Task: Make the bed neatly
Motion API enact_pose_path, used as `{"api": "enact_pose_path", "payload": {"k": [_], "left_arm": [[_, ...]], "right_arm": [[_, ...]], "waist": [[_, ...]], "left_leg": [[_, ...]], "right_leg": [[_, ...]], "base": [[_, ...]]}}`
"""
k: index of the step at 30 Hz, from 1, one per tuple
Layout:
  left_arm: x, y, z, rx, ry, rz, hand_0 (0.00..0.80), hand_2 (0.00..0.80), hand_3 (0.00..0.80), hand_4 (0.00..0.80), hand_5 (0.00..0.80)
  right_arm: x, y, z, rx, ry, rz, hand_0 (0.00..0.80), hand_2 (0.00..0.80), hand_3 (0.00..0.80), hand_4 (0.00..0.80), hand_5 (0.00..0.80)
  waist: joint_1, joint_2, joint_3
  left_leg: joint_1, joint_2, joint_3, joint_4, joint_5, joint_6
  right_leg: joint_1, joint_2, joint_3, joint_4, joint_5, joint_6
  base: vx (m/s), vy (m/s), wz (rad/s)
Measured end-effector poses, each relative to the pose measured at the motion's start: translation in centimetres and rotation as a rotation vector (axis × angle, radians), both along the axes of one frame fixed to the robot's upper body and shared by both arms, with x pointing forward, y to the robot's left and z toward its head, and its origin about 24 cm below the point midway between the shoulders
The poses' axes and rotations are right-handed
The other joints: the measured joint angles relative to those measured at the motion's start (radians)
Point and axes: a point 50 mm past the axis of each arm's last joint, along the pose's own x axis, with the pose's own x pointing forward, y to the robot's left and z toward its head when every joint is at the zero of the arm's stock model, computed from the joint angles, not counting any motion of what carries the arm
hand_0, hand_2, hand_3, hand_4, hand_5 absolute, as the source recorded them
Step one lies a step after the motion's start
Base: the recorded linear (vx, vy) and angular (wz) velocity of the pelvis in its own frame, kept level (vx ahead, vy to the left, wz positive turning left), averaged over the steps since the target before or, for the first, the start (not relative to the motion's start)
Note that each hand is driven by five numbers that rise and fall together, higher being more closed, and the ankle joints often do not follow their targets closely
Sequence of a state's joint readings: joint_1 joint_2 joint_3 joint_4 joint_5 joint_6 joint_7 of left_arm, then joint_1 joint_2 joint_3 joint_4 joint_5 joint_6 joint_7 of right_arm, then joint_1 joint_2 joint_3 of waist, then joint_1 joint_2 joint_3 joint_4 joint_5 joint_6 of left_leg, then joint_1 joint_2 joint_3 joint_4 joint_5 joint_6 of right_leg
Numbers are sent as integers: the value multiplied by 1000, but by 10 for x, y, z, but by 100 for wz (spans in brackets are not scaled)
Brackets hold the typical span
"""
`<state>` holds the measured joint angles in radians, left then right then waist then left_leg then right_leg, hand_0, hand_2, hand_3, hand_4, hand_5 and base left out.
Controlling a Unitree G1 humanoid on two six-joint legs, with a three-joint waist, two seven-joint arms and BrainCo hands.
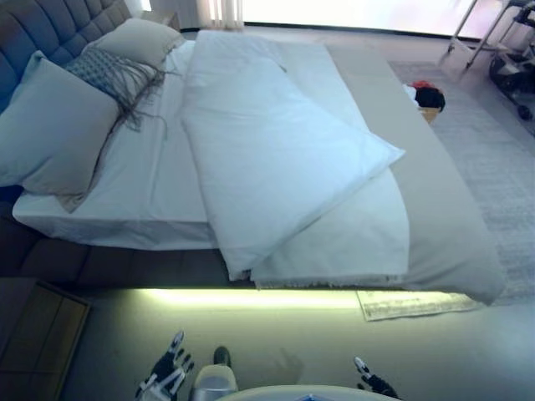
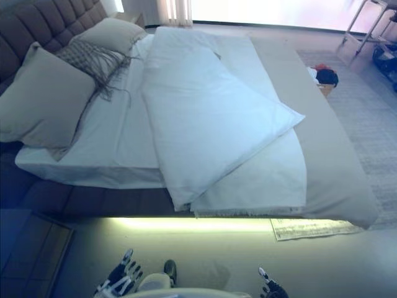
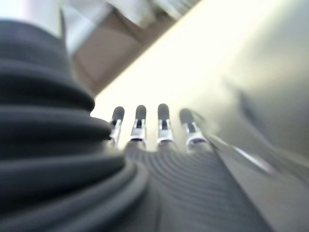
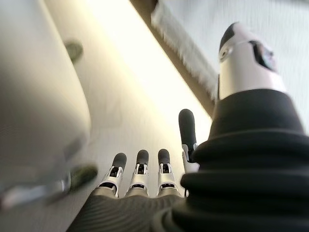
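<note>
A bed (image 1: pixel 109 180) with a white sheet lies ahead, its grey tufted headboard (image 1: pixel 50 25) at the left. A white duvet (image 1: pixel 276 150) lies folded back on itself across the middle, one corner pointing right. Under it a grey-beige blanket (image 1: pixel 451 225) covers the foot half and hangs over the near side. Two large pillows (image 1: pixel 58 125) and a fringed cushion (image 1: pixel 109 71) lie at the head. My left hand (image 1: pixel 167 372) and right hand (image 1: pixel 372 383) hang low over the floor before the bed, both open and empty, apart from the bedding.
A lit strip (image 1: pixel 251 296) glows under the bed's near edge. A wooden bedside table (image 1: pixel 38 334) stands at the lower left. A rug's edge (image 1: pixel 410 305) lies on the floor by the bed. A basket with dark and red items (image 1: pixel 428 100) stands beyond the bed on a grey rug (image 1: pixel 493 159).
</note>
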<state>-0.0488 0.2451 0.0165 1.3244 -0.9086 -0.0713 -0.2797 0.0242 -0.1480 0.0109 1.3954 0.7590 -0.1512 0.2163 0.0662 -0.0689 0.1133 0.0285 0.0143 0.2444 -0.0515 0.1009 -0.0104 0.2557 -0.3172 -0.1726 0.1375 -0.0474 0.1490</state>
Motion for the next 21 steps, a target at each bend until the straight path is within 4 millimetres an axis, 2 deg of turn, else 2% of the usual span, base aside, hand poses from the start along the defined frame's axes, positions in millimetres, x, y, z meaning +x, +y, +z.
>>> {"api": "enact_pose_path", "payload": {"k": [1, 3, 4, 5, 7, 9, 10, 11, 13, 14, 15, 16, 17, 19, 21], "left_arm": [[4, -1, 1, 7, -2, -32, 0, 0, 0, 0, 0], [6, -4, 0, 8, 8, -78, 0, 0, 0, 0, 0], [6, -4, 0, 12, 16, -99, 0, 0, 0, 0, 0], [6, -3, 1, 15, 23, -113, 0, 0, 0, 0, 0], [4, -1, 0, 22, 34, -131, 0, 0, 0, 0, 0], [2, -3, 0, 18, 41, -128, 0, 0, 0, 0, 0], [3, -7, -1, 8, 42, -130, 0, 0, 0, 0, 0], [3, -10, -2, 0, 42, -129, 0, 0, 0, 0, 0], [-2, -11, -4, -9, 52, -120, 0, 0, 0, 0, 0], [-6, -11, -4, -9, 58, -114, 0, 0, 0, 0, 0], [-14, -12, -6, -15, 75, -108, 0, 0, 0, 0, 0], [-22, -14, -8, -22, 94, -102, 0, 0, 0, 0, 0], [-31, -18, -11, -34, 114, -96, 0, 0, 0, 0, 0], [-43, -24, -14, -60, 140, -63, 0, 0, 0, 0, 0], [-47, -24, -15, -63, 157, -46, 0, 0, 0, 0, 0]], "right_arm": [[6, -1, 1, -3, -22, 3, 0, 0, 0, 0, 0], [13, -7, 4, -15, -44, 10, 0, 0, 0, 0, 0], [14, -9, 4, -19, -47, 11, 0, 0, 0, 0, 0], [13, -11, 4, -22, -46, 10, 0, 0, 0, 0, 0], [17, -13, 6, -22, -59, 11, 0, 0, 0, 0, 0], [22, -17, 7, -26, -73, 29, 0, 0, 0, 0, 0], [25, -20, 9, -30, -84, 35, 0, 0, 0, 0, 0], [24, -23, 9, -33, -82, 27, 0, 0, 0, 0, 0], [21, -23, 8, -22, -66, 14, 0, 0, 0, 0, 0], [18, -21, 7, -16, -54, 10, 0, 0, 0, 0, 0], [16, -21, 7, -17, -48, 9, 0, 0, 0, 0, 0], [13, -23, 7, -22, -40, 14, 0, 0, 0, 0, 0], [13, -26, 7, -34, -37, 20, 0, 0, 0, 0, 0], [20, -33, 11, -51, -73, 26, 0, 0, 0, 0, 0], [40, -39, 18, -66, -141, 27, 0, 0, 0, 0, 0]], "waist": [[-3, 6, -8], [-24, 44, -13], [-33, 60, -17], [-47, 75, -17], [-60, 91, -19], [-84, 98, -9], [-88, 97, -5], [-100, 90, 0], [-118, 69, 5], [-120, 52, 5], [-123, 53, 6], [-127, 55, 6], [-124, 75, 2], [-105, 104, -5], [-98, 101, -3]], "left_leg": [[12, -9, 0, -6, -8, 11], [41, -19, -11, -23, -30, 41], [57, -19, -20, -33, -36, 46], [67, -17, -29, -35, -46, 56], [66, -5, -22, -36, -54, 52], [62, -1, -28, -36, -59, 47], [60, -1, -23, -39, -64, 40], [55, -3, -22, -39, -68, 35], [51, -2, -24, -38, -73, 26], [68, 7, -22, -38, -79, 11], [88, 31, -13, -36, -86, -10], [109, 61, -9, -30, -98, -30], [127, 92, -12, -20, -110, -46], [133, 151, -18, 21, -140, -68], [110, 173, -30, 97, -135, -86]], "right_leg": [[-27, -14, 2, 66, 13, 6], [-98, -26, 34, 224, 56, 14], [-142, -20, 58, 308, 16, 24], [-181, 2, 65, 349, -37, 27], [-274, 58, 63, 308, -105, 4], [-351, 102, 52, 170, -101, -1], [-387, 108, 54, 99, -77, 6], [-422, 99, 54, 30, -31, 15], [-470, 69, 33, -21, 26, 21], [-469, 57, 14, -26, 41, 14], [-450, 66, -15, -11, 80, 5], [-426, 93, -27, -10, 104, -14], [-408, 128, -30, -11, 111, -26], [-388, 185, -42, -6, 91, -63], [-387, 203, -58, 19, 62, -112]], "base": [[247, 276, 8], [242, 203, 17], [222, 96, 22], [212, 41, 22], [172, -65, 4], [179, -172, -2], [223, -199, 5], [241, -172, 17], [337, -237, 40], [363, -266, 44], [397, -289, 40], [367, -282, 25], [342, -268, 5], [286, -246, -9], [272, -260, 1]]}}
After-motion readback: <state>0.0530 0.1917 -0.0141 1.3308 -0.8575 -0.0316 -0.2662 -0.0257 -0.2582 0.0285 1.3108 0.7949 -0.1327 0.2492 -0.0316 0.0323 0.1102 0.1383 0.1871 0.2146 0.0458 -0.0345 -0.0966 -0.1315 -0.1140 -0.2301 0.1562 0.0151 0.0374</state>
